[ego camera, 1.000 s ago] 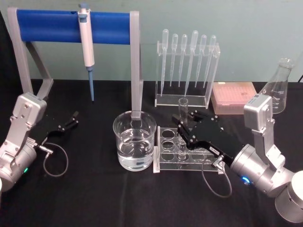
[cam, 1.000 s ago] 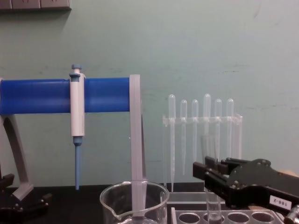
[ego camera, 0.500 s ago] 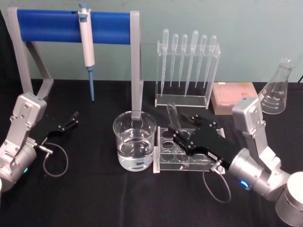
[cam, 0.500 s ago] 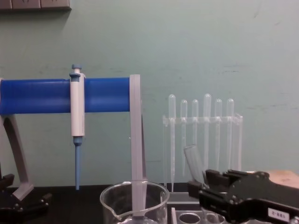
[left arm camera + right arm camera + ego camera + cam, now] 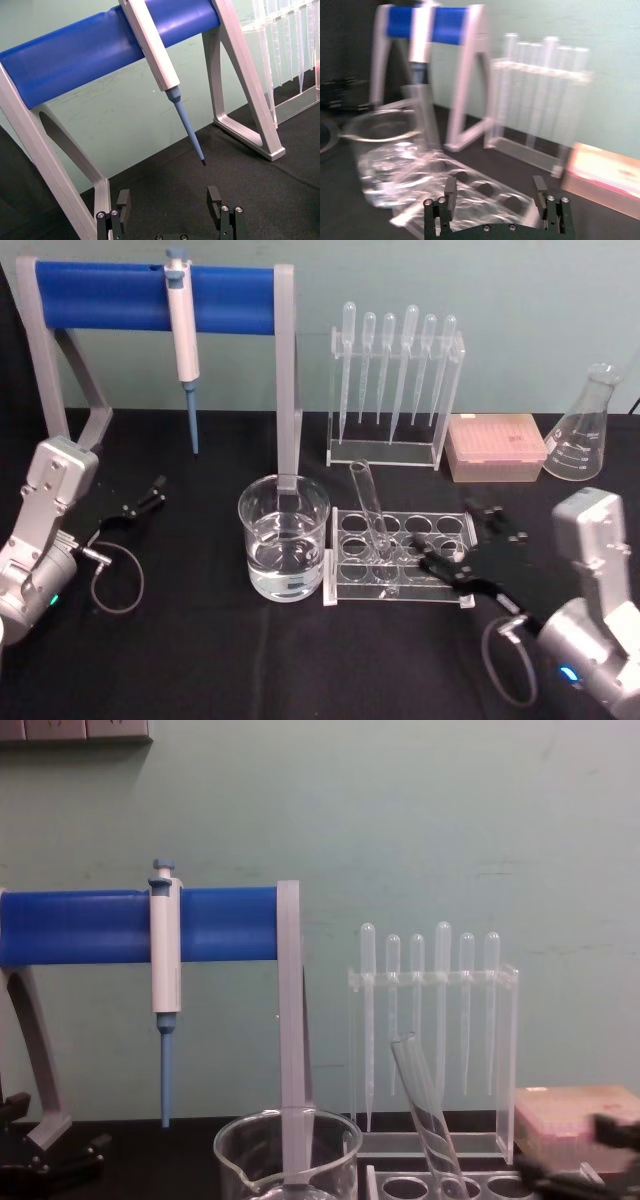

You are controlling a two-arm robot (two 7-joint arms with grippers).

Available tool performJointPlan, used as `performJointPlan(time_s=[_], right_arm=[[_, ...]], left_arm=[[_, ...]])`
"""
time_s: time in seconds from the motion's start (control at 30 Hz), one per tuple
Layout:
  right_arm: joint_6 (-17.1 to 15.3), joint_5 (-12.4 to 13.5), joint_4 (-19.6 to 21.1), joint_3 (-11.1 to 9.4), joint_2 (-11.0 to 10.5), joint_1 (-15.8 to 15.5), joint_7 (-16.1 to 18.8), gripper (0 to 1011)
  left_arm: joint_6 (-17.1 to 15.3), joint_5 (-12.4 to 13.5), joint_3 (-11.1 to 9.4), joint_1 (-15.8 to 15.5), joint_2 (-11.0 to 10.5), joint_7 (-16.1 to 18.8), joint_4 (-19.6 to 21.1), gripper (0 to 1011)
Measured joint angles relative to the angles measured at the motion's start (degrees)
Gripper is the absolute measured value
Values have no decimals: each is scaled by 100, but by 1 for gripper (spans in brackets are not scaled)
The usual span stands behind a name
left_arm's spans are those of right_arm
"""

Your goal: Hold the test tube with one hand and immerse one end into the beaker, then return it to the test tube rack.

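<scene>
**Test tube leaning in rack, both grippers empty**

Black table (image 5: 200, 660) against a pale green wall. Test tube (image 5: 372, 515) stands in the clear rack (image 5: 400, 558), near-left hole area, tilted with its rim leaning far-left toward the beaker (image 5: 284, 538); nothing grips it. Beaker sits just left of the rack, water inside, spout visible in chest view (image 5: 222, 1144).

Right gripper (image 5: 475, 545) is right of the rack, near side, apart from the tube, fingers spread wide and holding nothing. Right wrist view confirms the wide gap between fingers (image 5: 451, 192), with rack holes beyond; blurred, so tube detail is unclear there. Chest view shows the tube's tilt from the side (image 5: 425, 1115), which head view flattens.

Left gripper (image 5: 140, 502) parked at far left on the table, fingers spread, empty; left wrist view shows the gap (image 5: 170, 210).

Around: blue-bar stand (image 5: 150, 295) behind the beaker, its grey leg rising right behind the beaker rim; white-and-blue pipettor (image 5: 183, 340) hanging on it. Pipette rack (image 5: 395, 380) far centre, pink tip box (image 5: 497, 445) and conical flask (image 5: 583, 428) far right.
</scene>
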State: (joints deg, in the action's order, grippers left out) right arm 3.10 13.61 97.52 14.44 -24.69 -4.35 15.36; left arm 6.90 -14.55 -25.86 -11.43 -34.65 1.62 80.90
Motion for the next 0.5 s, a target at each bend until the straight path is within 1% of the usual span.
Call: performJointPlan(time_s=[0.03,0.07,0.13,0.17,0.23,0.27,0.33,0.37,0.43,0.47,0.5], right_arm=[[75,13,-46,-72,21,-29,-45,924],[252,61,-169,-217,87,-69,-111,958],[437,107,-312,-353,160,-76,-177,1004],[624,161,-463,-468,241,-59,-219,1004],[790,206,-607,-550,314,-18,-245,1004],[948,233,-760,-639,397,43,-277,1004],[1070,233,-900,-703,482,108,-329,1004],[1132,185,-1041,-744,560,183,-425,1004],[1144,94,-1164,-769,635,263,-532,1004],[1116,-52,-1288,-770,697,343,-673,1004],[1092,-137,-1344,-763,724,384,-740,1004]], left_arm=[[0,0,0,0,0,0,0,1000],[0,0,0,0,0,0,0,1000],[0,0,0,0,0,0,0,1000],[0,0,0,0,0,0,0,1000],[0,0,0,0,0,0,0,1000],[0,0,0,0,0,0,0,1000],[0,0,0,0,0,0,0,1000],[0,0,0,0,0,0,0,1000],[0,0,0,0,0,0,0,1000],[0,0,0,0,0,0,0,1000],[0,0,0,0,0,0,0,1000]])
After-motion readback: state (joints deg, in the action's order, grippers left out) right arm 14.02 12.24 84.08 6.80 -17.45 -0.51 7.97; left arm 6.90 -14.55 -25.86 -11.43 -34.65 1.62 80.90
